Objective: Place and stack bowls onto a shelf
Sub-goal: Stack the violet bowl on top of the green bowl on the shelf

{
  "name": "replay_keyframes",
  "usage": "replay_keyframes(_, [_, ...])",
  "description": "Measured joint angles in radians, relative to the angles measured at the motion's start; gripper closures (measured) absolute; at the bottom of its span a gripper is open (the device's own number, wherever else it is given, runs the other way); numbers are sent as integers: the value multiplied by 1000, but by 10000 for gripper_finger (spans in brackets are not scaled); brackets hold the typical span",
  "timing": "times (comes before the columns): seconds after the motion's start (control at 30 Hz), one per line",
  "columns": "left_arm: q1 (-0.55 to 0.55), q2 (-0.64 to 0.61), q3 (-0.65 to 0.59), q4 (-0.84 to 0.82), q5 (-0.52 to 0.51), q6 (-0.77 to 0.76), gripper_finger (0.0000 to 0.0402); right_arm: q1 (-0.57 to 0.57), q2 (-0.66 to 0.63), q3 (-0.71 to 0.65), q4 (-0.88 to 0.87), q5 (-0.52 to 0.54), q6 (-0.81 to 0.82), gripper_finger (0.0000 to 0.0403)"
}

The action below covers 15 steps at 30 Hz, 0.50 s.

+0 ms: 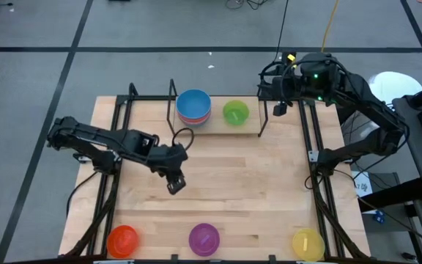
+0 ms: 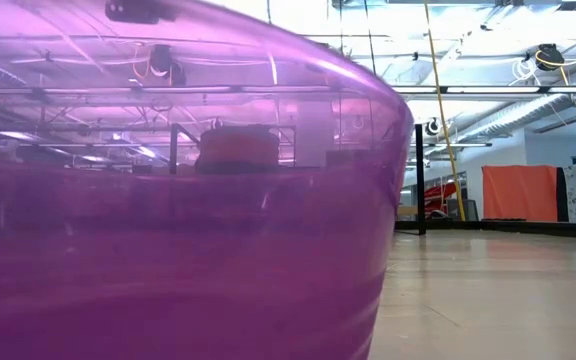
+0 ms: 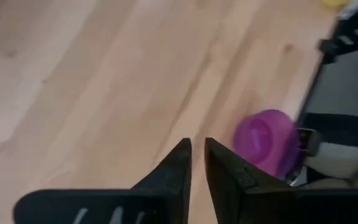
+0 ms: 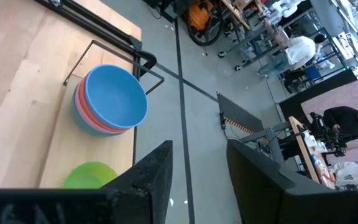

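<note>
The shelf [image 1: 149, 117] stands at the table's far edge. On it sits a stack with a blue bowl [image 1: 193, 103] [image 4: 114, 99] on top and a red one under it, and beside that a green bowl [image 1: 235, 112] [image 4: 89, 175]. The orange bowl [image 1: 121, 240], the purple bowl [image 1: 204, 238] [image 3: 266, 140] [image 2: 168, 220] and the yellow bowl [image 1: 308, 243] rest on their bases along the near edge. My left gripper [image 1: 176, 183] [image 3: 197, 155] hovers over the table's middle, shut and empty. My right gripper [image 1: 278, 108] [image 4: 197, 155] is open and empty by the shelf's right end.
Black frame rails [image 1: 317, 158] run along both sides of the table. Bare wood [image 1: 226, 183] lies between the shelf and the near row of bowls. The purple bowl fills most of the low view. People sit at desks [image 4: 347, 124] in the room beyond.
</note>
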<state>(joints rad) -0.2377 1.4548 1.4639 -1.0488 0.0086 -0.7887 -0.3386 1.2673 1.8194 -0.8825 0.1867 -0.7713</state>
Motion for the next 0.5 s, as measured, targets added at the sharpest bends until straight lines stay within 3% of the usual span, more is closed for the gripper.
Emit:
replay_keyframes(0.23, [-63, 0, -80, 86, 6, -88, 312, 0, -6, 0, -1, 0, 0, 257])
replay_keyframes(0.5, [-158, 0, -310, 294, 40, -199, 282, 0, -11, 0, 2, 0, 1, 257])
